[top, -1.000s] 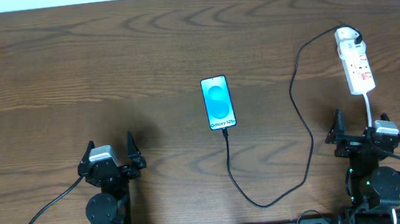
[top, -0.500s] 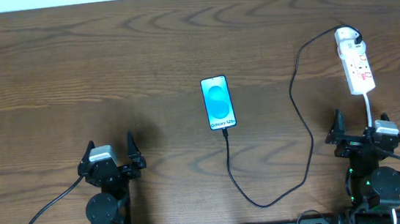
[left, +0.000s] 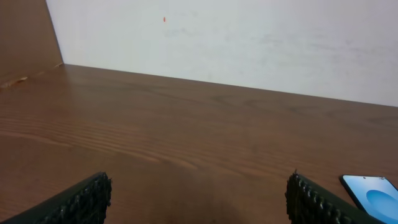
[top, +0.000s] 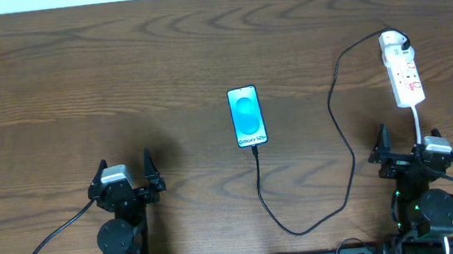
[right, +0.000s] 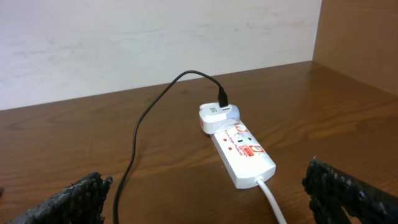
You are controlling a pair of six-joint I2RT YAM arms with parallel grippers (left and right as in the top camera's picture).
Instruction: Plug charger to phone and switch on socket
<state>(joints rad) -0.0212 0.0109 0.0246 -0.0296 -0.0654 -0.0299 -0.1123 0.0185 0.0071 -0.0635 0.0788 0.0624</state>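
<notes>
Nothing has moved — left gripper (top: 124, 167) and right gripper (top: 409, 139) jaws spread; phone (top: 247, 117) ahead between them, lengthwise away, charger (top: 342, 132) in its near end.

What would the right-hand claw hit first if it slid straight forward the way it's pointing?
Most likely the white wall at the back, passing above the white power strip and its cord; depth is hard to judge.
</notes>
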